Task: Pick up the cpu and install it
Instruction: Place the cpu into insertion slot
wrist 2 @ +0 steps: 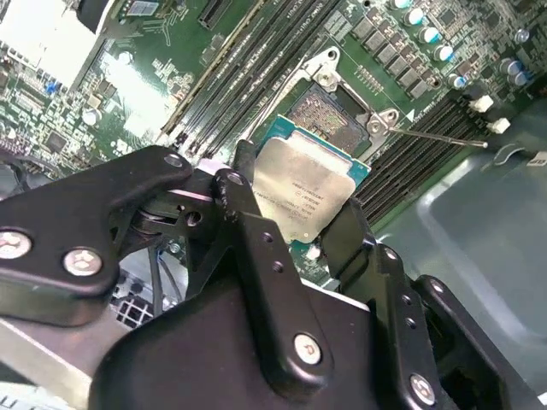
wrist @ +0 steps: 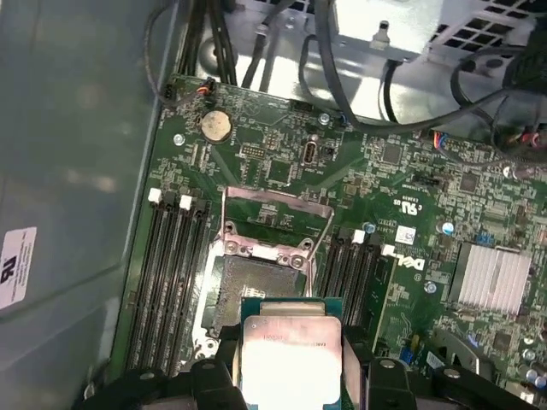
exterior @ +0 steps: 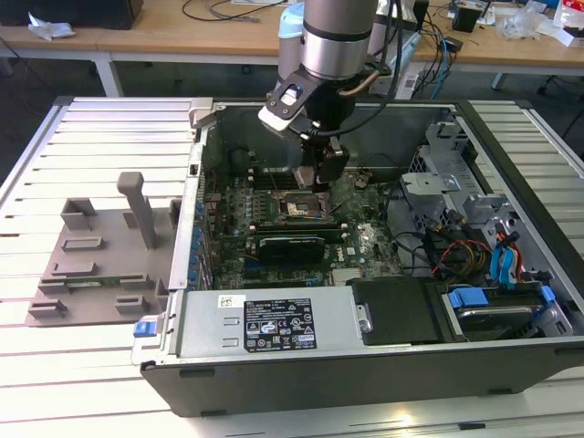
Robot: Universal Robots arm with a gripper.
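The cpu (wrist 2: 308, 192) is up in the air. The gripper (wrist 2: 299, 209) has it pinched by two opposite edges, a black finger (wrist 2: 239, 201) on each side, jaws closed onto the chip and nothing else. So the pick-up half is done, that much is plain. The install half is not. In both wrist views the cpu (wrist: 289, 363) hangs above the board (wrist: 282, 162), just short of the socket (wrist: 256, 286). Its far edge overlaps the socket's near rim, and no part of it sits in the recess. The socket (wrist 2: 329, 111) looks ready for it, mind: bare and dark inside, with its metal frame (wrist: 275, 209) swung up out of the way. Seating the chip and closing that frame are not yet done, I'd judge. In the exterior view the gripper (exterior: 321, 173) sits in the upper centre, down inside the open case (exterior: 274, 324), right over the socket (exterior: 306, 205). Now the chip itself: flat and square, with a silvery lid carrying faint print and a thin teal-green rim showing round the edges, lid side toward the cameras. It looks clean and firmly held, but whether it is square to the socket I cannot tell from here.
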